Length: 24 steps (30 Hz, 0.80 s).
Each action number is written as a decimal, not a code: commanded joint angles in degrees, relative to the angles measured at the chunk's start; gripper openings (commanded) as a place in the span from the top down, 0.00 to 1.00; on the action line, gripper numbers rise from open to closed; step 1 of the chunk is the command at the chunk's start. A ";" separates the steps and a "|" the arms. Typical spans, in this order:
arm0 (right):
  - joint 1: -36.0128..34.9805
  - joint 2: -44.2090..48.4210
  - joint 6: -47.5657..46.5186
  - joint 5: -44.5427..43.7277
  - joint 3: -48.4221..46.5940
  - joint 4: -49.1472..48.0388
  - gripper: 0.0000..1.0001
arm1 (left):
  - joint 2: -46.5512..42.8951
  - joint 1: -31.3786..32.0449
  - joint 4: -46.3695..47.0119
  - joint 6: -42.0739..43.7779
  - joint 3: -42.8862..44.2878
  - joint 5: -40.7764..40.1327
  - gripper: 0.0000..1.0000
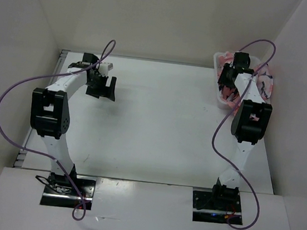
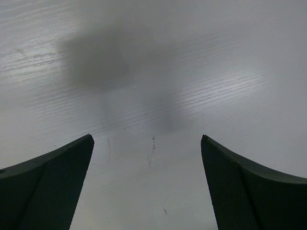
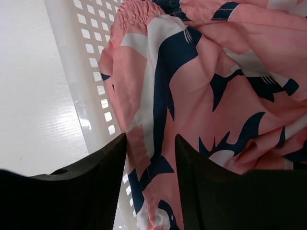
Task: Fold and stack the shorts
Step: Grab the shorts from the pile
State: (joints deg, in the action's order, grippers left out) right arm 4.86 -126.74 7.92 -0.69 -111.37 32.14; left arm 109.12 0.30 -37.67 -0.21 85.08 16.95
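Note:
The salmon-pink shorts [image 3: 201,81] with a navy and white print lie bunched in the white mesh basket [image 3: 91,72] at the far right of the table; they also show in the top view [image 1: 226,59]. My right gripper [image 3: 150,136] reaches into the basket [image 1: 218,60]. Its jaws are partly closed and straddle a hemmed edge of the shorts, which lies flat between them, not pinched. In the top view the right gripper [image 1: 227,92] is over the basket's left side. My left gripper [image 2: 147,139] is wide open and empty above the bare table at the far left [image 1: 102,89].
White walls enclose the table on the left, back and right. The basket stands against the right wall. The table surface [image 1: 158,121] stretches between the two arms. Purple cables loop from both arms.

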 commanded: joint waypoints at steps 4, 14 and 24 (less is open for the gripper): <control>-0.38 -0.44 2.98 -1.42 -2.10 -1.03 0.58 | 0.57 -0.30 -0.21 0.21 2.81 2.56 0.01; -1.00 1.22 -0.89 -4.33 -2.17 -2.17 1.00 | -0.05 -0.30 -0.21 0.21 3.34 4.14 0.01; -8.72 21.51 -3.26 -12.93 3.16 -16.04 1.00 | -3.47 -0.30 0.32 0.21 7.99 4.94 0.01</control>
State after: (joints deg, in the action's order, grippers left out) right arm -0.01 -118.10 5.82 -9.02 -109.60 27.24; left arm 109.14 0.19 -38.20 -0.21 88.71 20.71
